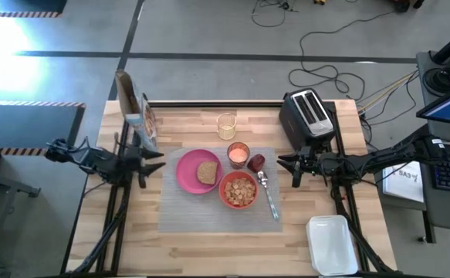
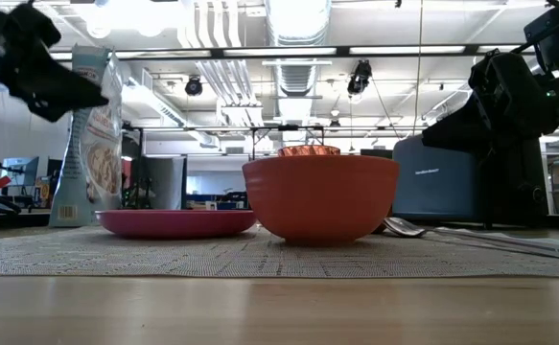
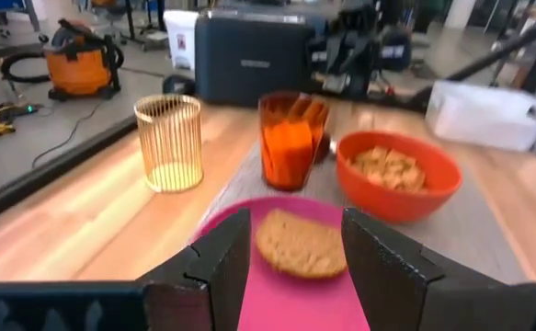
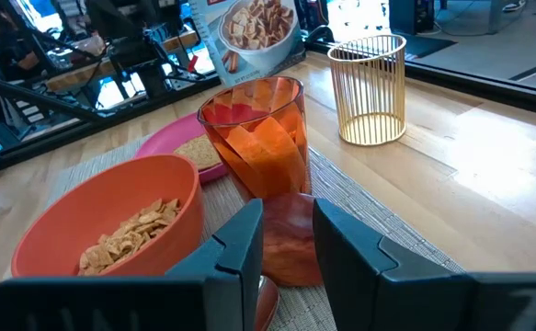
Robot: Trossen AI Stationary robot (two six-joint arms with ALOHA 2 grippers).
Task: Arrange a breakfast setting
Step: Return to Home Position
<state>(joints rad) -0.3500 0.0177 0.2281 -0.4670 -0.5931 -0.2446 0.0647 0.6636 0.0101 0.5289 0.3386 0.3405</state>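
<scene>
Placemat (image 1: pixel 201 212) | left end effector (image 1: pixel 160 164) released beside left edge | right end effector (image 1: pixel 288 164) released beside right edge

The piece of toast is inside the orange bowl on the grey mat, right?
No. The toast lies on the pink plate, not inside the orange bowl, which holds cereal. Plate and bowl are both on the grey mat. The high view shows it.

A wooden table (image 1: pixel 209 247) carries a black toaster (image 1: pixel 307 114) at its back right and an upright cereal box (image 1: pixel 136 114) at its back left. A yellow wire cup (image 1: pixel 226 125) stands between them, and a white tray (image 1: pixel 331 245) sits front right.
</scene>
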